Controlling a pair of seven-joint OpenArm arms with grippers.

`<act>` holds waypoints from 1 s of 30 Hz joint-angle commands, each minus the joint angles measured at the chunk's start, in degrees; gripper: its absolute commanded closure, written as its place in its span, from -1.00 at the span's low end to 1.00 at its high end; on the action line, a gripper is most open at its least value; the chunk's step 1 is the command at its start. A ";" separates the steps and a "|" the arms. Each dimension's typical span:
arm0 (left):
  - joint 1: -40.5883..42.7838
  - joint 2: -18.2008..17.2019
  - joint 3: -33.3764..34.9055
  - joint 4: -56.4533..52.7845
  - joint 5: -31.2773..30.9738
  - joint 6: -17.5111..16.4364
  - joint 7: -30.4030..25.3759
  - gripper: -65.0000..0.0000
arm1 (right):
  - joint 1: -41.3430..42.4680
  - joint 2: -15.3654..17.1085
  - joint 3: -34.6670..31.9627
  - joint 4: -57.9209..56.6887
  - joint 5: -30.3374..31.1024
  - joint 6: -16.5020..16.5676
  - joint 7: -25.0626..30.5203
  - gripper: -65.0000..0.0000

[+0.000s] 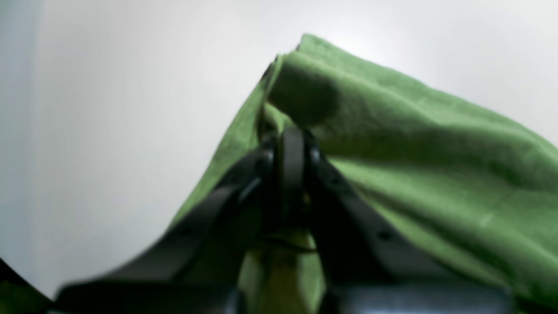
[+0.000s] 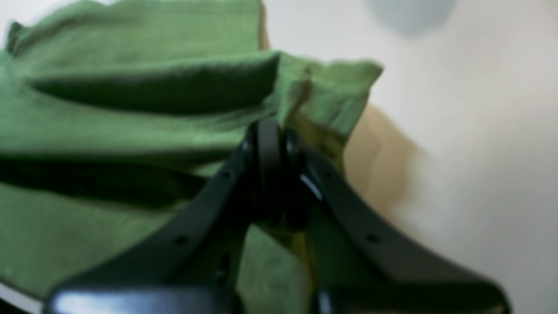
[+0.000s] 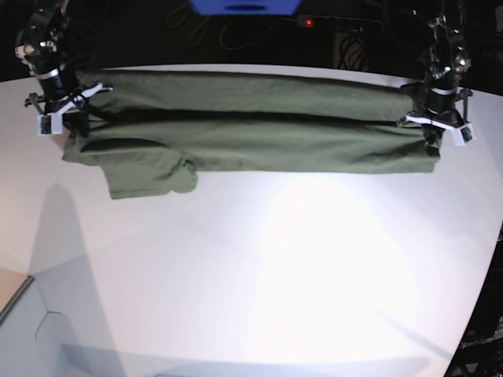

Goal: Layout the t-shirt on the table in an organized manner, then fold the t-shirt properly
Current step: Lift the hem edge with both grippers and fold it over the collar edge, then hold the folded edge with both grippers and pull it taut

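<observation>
The olive-green t-shirt [image 3: 251, 141] is stretched in a long band across the far side of the white table [image 3: 275, 259]. One sleeve [image 3: 149, 177] lies forward at the band's left end. My left gripper [image 3: 431, 140] is at the band's right end in the base view, shut on a bunched fold of the t-shirt [image 1: 414, 144]. The left wrist view shows its jaws [image 1: 290, 139] pinched on the cloth. My right gripper [image 3: 69, 129] holds the other end. Its jaws [image 2: 272, 131] are closed on a corner of the t-shirt [image 2: 109, 126].
Behind the table stand a blue object [image 3: 244, 6], dark cables and a small red light [image 3: 308, 22]. The table's curved edge [image 3: 481, 306] runs down the right side. A pale floor patch [image 3: 12, 287] shows at the lower left.
</observation>
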 commanded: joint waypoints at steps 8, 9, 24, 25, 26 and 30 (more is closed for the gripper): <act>0.19 -0.75 -2.46 7.46 0.06 0.29 -1.07 0.99 | 0.85 0.88 0.16 -8.55 0.57 -0.08 6.69 1.00; 0.28 -0.66 -3.17 8.07 0.06 0.29 -1.07 0.99 | 1.12 0.88 0.24 -9.34 0.48 -0.08 6.95 1.00; 5.55 0.22 -4.31 8.87 -0.02 0.29 -1.07 0.99 | 2.26 0.88 -0.02 -10.75 0.39 -0.08 6.77 1.00; 5.90 0.22 -4.49 8.87 -0.02 0.29 -1.07 0.99 | 2.26 0.79 -0.02 -10.75 0.39 -0.08 6.77 1.00; 6.17 0.04 -4.49 8.87 -0.02 0.29 -1.07 0.99 | 2.26 0.79 -0.02 -10.75 0.39 -0.08 6.77 1.00; 6.61 -0.04 -4.57 9.66 -0.02 0.29 -1.07 0.99 | 2.87 0.62 -0.11 -10.75 0.39 -0.08 6.51 1.00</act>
